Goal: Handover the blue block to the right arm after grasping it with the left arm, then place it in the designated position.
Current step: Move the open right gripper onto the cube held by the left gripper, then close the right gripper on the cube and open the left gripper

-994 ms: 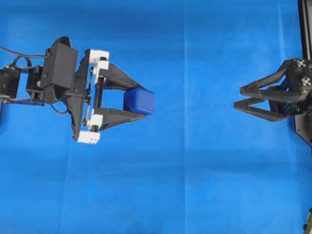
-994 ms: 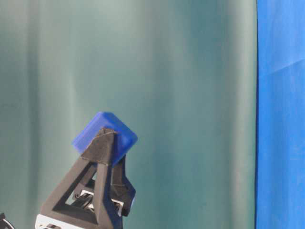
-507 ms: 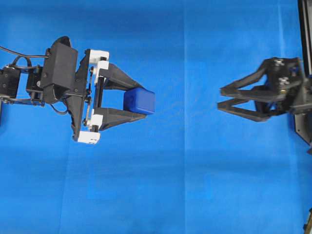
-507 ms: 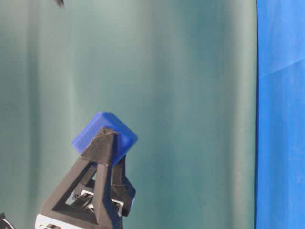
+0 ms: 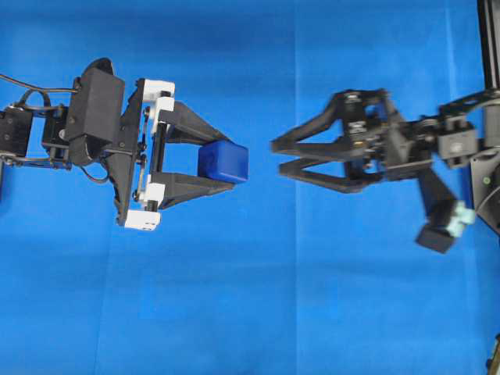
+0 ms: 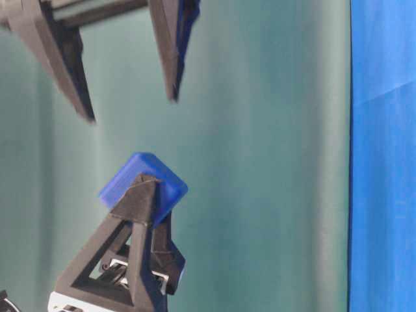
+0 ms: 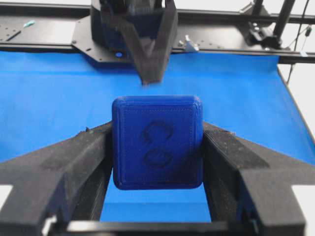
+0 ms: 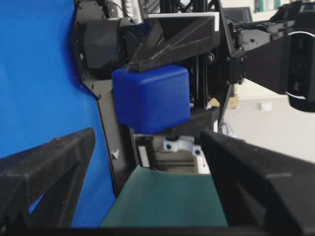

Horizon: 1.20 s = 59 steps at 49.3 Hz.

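Right arm (image 5: 391, 148) has swung in across the blue worktop (image 5: 250, 312) since the earlier frame; left arm (image 5: 94, 133) unchanged. Right gripper (image 5: 275, 156) fingers spread wide and empty, tips just short of the blue block (image 5: 223, 162). Left gripper (image 5: 215, 166) clenched on the block, held clear of the worktop between its fingertips. Handover looks imminent. Block is a cube, no long axis; its marked face looks back along the left fingers.
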Tool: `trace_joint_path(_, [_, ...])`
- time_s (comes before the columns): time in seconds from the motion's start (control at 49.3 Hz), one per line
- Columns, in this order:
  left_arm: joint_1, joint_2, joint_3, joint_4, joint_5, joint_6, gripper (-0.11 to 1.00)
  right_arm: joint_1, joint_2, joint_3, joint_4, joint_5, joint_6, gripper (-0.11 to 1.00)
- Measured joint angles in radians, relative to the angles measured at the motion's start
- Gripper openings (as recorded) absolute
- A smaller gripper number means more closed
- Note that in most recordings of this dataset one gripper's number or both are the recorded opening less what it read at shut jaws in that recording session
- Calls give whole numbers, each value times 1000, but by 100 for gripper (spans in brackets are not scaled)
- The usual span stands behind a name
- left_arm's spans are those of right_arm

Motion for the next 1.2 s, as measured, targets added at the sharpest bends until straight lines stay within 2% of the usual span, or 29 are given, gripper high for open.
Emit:
trace_joint_path(0.446, [0, -2, 0, 0, 0, 0, 46, 2, 206, -184, -3, 0, 2, 94])
trace_joint_path(0.913, [0, -3, 0, 0, 2, 0, 46, 9, 227, -210, -3, 5, 0, 94])
trace_joint_path(0.973, [0, -5, 0, 0, 0, 0, 46, 9, 227, -210, -5, 12, 0, 90])
trace_joint_path(1.014, [0, -3, 0, 0, 0, 0, 46, 11, 227, -210, -5, 26, 2, 83])
trace_joint_path(1.136, [3, -3, 2, 0, 0, -2, 46, 15, 227, -212, -5, 77, 0, 52])
trace_joint_path(1.197, [3, -3, 2, -2, 0, 0, 46, 17, 227, -216, -5, 97, 2, 52])
